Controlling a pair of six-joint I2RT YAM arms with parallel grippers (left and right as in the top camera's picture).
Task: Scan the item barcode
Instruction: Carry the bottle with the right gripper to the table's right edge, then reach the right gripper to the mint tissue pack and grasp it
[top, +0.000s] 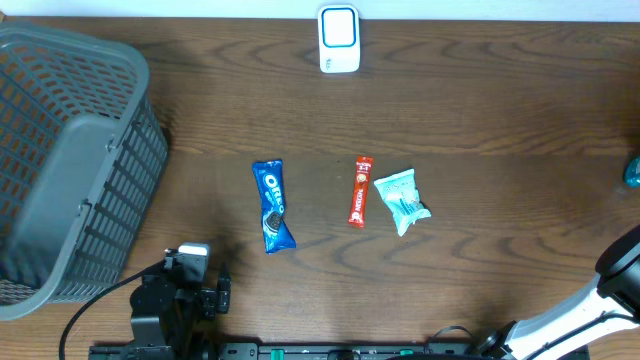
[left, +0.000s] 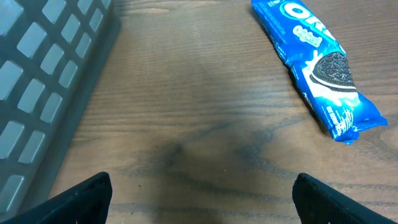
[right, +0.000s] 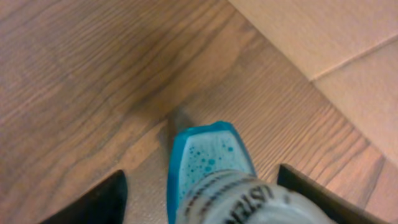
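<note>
A blue mouthwash bottle with a grey printed label lies between the fingers of my right gripper. The jaws stand open, with a gap on the left side of the bottle. In the overhead view the bottle shows only as a teal spot at the table's right edge. The white barcode scanner stands at the far middle. My left gripper is open and empty over bare wood near the front left.
A grey mesh basket fills the left side, close beside the left gripper. A blue Oreo pack, a red stick sachet and a teal packet lie mid-table. The table edge runs just right of the bottle.
</note>
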